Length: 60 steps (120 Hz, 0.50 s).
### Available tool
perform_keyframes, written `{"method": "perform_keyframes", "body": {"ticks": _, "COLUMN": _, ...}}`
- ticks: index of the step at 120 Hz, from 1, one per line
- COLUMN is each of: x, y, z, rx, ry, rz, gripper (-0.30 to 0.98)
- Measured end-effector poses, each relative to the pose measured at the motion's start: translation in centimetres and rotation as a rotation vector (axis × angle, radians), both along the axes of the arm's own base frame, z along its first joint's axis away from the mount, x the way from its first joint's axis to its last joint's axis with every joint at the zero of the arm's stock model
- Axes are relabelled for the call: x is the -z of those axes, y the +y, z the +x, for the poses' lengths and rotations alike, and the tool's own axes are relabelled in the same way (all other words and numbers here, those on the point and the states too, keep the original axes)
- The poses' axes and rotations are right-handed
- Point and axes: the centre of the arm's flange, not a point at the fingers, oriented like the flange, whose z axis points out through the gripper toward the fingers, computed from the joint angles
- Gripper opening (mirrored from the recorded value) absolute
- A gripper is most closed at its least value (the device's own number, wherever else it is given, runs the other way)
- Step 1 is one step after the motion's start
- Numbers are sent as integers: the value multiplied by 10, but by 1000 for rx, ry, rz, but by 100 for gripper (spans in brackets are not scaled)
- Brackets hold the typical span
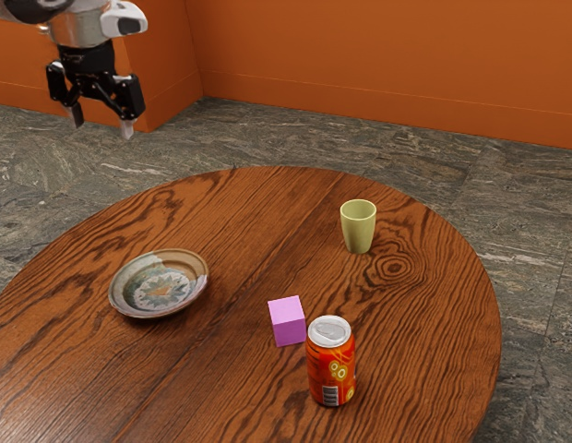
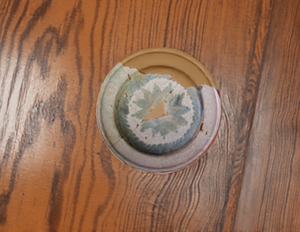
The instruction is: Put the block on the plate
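Note:
High at the exterior view's upper left hangs my gripper [image 1: 101, 127], open, its two fingertips well apart with nothing between them. The pink-purple block [image 1: 288, 321] rests on the wooden table, toward the exterior view's right from the plate and close beside the can. The patterned plate [image 1: 160, 283] lies on the table with bare wood around it. Seen from my hand, the plate [image 2: 159, 116] shows its leaf design and a tan patch along its rim, and it holds nothing.
A red-orange can [image 1: 331, 362] stands upright right by the block. Farther back is a yellow-green cup [image 1: 358, 227], upright. The round table [image 1: 221, 388] has its curved edge toward the exterior view's right, beyond the cup and can.

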Motion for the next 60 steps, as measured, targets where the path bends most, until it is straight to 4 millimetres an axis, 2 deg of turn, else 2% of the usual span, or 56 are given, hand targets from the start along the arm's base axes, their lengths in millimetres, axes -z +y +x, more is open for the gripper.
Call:
{"method": "perform_keyframes", "body": {"ticks": 33, "x": 1, "y": 4, "z": 0, "rx": -28, "ry": -2, "rz": 1, "gripper": 69}}
{"method": "perform_keyframes", "body": {"ticks": 47, "x": 30, "y": 0, "z": 9, "rx": -25, "ry": 25, "rz": -6, "gripper": 69}}
{"method": "perform_keyframes", "body": {"ticks": 60, "x": 69, "y": -16, "z": 20, "rx": -23, "ry": 38, "rz": -12, "gripper": 69}}
